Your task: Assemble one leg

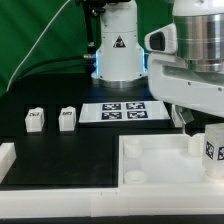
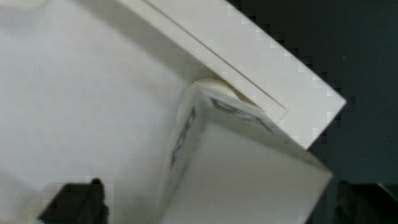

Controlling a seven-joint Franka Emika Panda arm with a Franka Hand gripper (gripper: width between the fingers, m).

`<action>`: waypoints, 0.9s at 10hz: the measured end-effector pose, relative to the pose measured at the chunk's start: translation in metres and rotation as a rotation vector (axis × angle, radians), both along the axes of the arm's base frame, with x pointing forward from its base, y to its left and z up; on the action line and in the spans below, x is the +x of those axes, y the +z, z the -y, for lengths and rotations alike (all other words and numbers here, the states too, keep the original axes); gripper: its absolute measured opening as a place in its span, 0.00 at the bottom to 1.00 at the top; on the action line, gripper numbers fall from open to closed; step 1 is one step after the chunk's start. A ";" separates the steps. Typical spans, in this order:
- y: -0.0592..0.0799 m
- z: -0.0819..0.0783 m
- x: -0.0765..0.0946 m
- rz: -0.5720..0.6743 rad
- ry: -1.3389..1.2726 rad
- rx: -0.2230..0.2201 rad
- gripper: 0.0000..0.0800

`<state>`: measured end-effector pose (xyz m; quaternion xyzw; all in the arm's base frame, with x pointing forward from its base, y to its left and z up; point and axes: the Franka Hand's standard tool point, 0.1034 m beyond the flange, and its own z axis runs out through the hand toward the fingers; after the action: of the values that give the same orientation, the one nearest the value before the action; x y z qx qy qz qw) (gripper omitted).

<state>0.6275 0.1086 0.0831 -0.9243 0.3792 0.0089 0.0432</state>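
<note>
My gripper hangs over the near right corner of the large white tray, in the exterior view's right. It is open around a small white leg with a black-and-white tag, standing upright at the tray's corner. In the wrist view the leg is in the space between my two dark fingertips, and its end sits against the tray's corner. Whether the leg is seated in a socket is hidden. Two more legs stand on the black table at the exterior view's left.
The marker board lies flat behind the tray. The arm's white base stands at the back. A white raised border runs along the exterior view's left edge. Green cloth hangs behind.
</note>
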 end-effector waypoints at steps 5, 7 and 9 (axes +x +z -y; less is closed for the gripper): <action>-0.002 -0.002 -0.002 0.039 0.553 -0.025 0.81; -0.002 0.000 -0.001 0.054 0.788 -0.045 0.81; -0.002 0.000 -0.001 0.061 0.850 -0.049 0.81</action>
<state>0.6267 0.1084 0.0808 -0.9990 -0.0368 -0.0103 0.0248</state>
